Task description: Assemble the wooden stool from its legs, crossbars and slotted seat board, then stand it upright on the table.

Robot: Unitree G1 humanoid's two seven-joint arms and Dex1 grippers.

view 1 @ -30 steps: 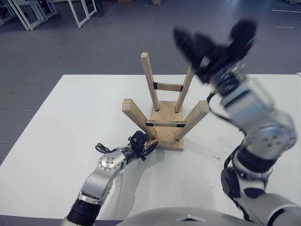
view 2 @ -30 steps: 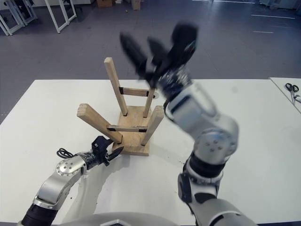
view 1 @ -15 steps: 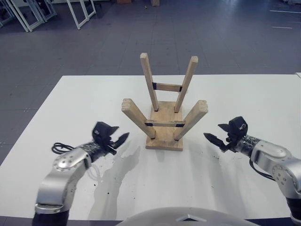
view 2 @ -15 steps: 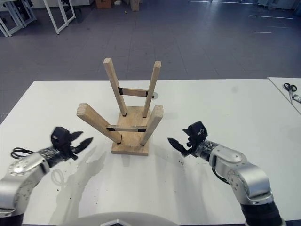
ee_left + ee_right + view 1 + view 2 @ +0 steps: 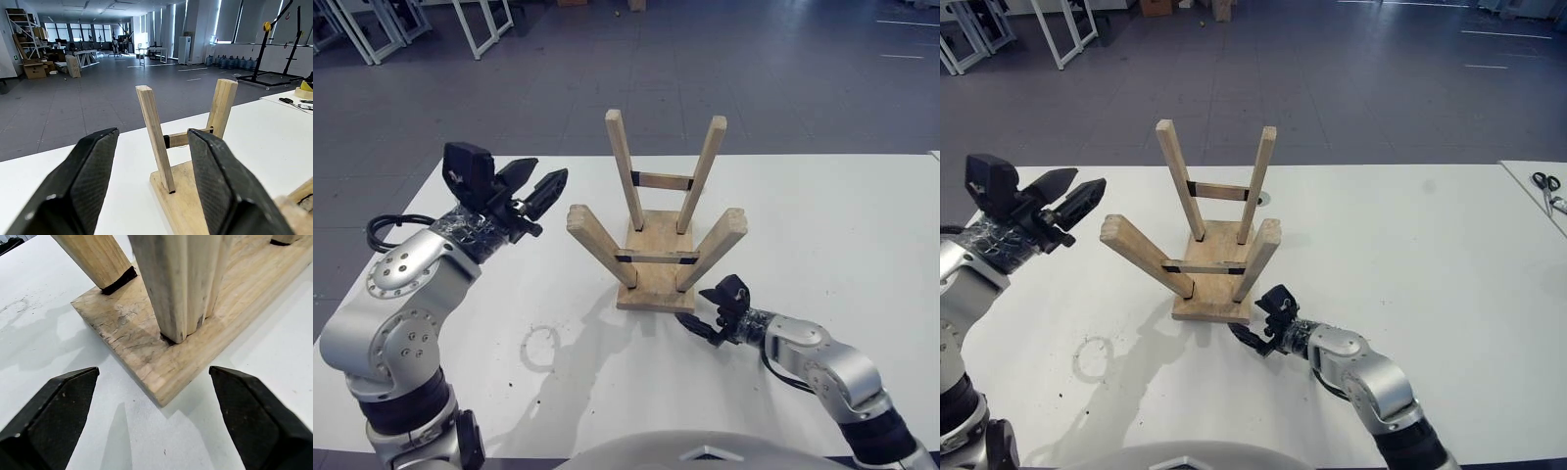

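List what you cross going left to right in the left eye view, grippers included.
left gripper → left pair of legs of the upturned stool → right pair of legs. The right gripper is left out: it sits in front of the right legs, so its place overlaps theirs.

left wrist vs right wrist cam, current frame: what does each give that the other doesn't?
Left wrist: the left gripper, open and raised, looks from a distance at two upright legs joined by a crossbar, with the hall floor behind.
Right wrist: the right gripper, open and low over the table, sits close to a corner of the seat board, near enough to show a leg base in its slot.
Both: the seat board lying flat with legs rising from it, and white tabletop.
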